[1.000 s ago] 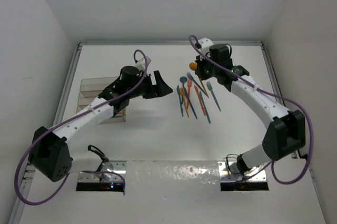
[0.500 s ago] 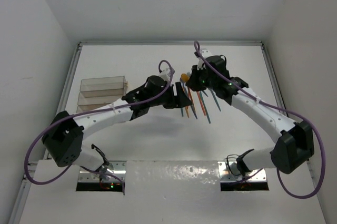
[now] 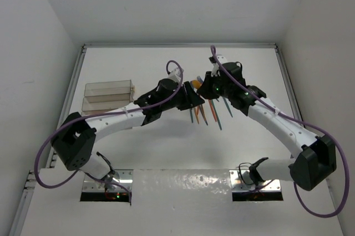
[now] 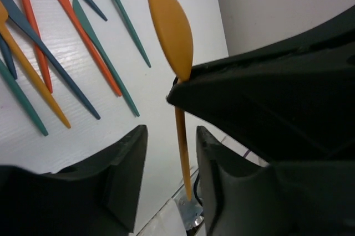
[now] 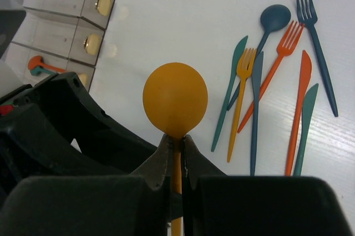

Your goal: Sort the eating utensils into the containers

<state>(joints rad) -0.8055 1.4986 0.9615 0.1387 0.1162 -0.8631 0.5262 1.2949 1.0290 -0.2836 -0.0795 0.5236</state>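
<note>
My right gripper (image 5: 176,142) is shut on an orange spoon (image 5: 175,100) just below its bowl and holds it in the air; it also shows in the top view (image 3: 204,87). My left gripper (image 4: 171,136) is open, one finger on each side of the spoon's handle (image 4: 182,147), not touching it. In the top view the left gripper (image 3: 193,97) meets the spoon (image 3: 194,84) mid-table. Several orange, blue and teal utensils (image 5: 260,92) lie on the table below. The clear containers (image 3: 108,96) stand at the left; one bin holds an orange and a teal utensil (image 5: 41,64).
The loose utensils (image 3: 208,111) lie just right of the table's centre, under both grippers. White walls close in the table at the back and both sides. The left arm (image 3: 111,118) stretches across in front of the containers.
My left arm has swung right from the containers to the middle, and its open fingers now straddle the spoon's handle. My right gripper has carried the spoon slightly left.
</note>
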